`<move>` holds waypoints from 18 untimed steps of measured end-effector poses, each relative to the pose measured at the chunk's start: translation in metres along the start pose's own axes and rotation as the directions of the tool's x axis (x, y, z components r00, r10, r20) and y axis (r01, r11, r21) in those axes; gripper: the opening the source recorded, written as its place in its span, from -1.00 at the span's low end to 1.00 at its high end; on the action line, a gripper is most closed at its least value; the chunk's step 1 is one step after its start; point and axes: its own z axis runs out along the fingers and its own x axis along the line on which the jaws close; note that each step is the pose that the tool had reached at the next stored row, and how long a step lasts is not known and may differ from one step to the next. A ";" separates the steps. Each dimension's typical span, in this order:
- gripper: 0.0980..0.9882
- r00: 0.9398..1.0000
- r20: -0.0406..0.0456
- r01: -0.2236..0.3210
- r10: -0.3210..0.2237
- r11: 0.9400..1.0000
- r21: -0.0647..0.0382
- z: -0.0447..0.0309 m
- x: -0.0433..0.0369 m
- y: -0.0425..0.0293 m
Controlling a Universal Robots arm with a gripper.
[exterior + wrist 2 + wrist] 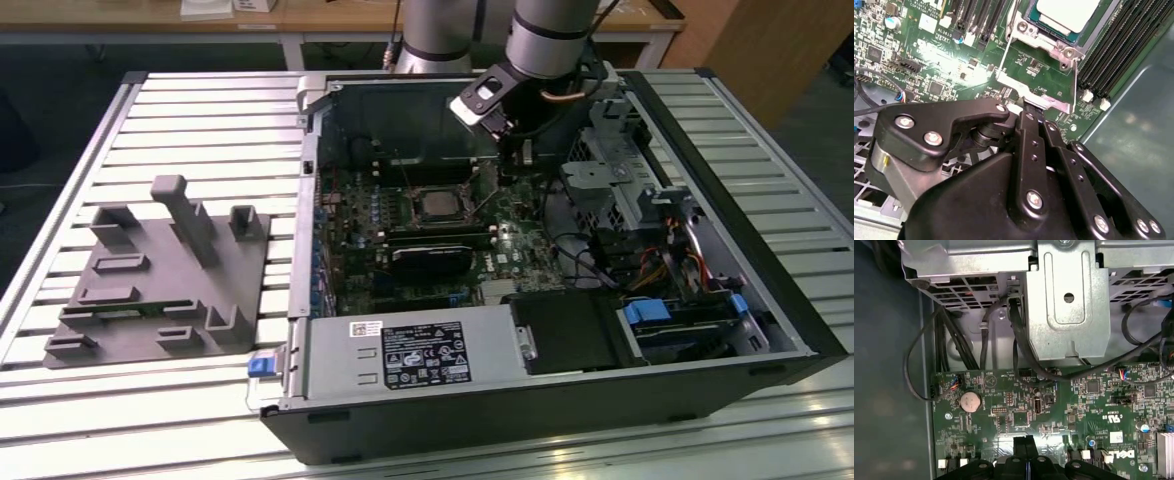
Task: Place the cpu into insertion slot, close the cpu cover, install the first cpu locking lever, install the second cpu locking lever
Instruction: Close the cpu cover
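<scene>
Open computer case (534,425) lies on its side on the slatted metal desk (200,110). A grey moulded fixture (154,280) sits on the desk at the exterior view's left, well apart from the case.

The cpu (1066,12) is seated in the insertion slot (437,191) on the green motherboard (979,420). The cpu cover (1054,46) stands open, raised from the socket's side towards the gripper. The cover's two sides, seen edge-on, run out from the socket as thin lines. They meet the cover's free edge, a flat silvery tab (1029,92) over the board.

The gripper (1035,111) is clenched, fingers pressed together with nothing seen between them. The tips are right at the edge of that tab; I cannot tell whether they touch it. In the exterior view the gripper (525,150) hangs inside the case, just to the exterior view's right of the slot.

Surroundings:
- Long black memory slots (1119,50) run beside the socket.
- A grey metal drive cage (1069,300) with black cables (1019,340) looping out from under it stands close past the fingertips (1019,441).
- A coin cell battery (970,401) sits on the board near the cage.
- A labelled power supply (334,350) and a black box (567,330) fill the near end of the case.
</scene>
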 end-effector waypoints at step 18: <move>-0.98 1.000 -0.002 0.000 0.000 1.000 -0.018 0.0014 -0.0029 -0.0426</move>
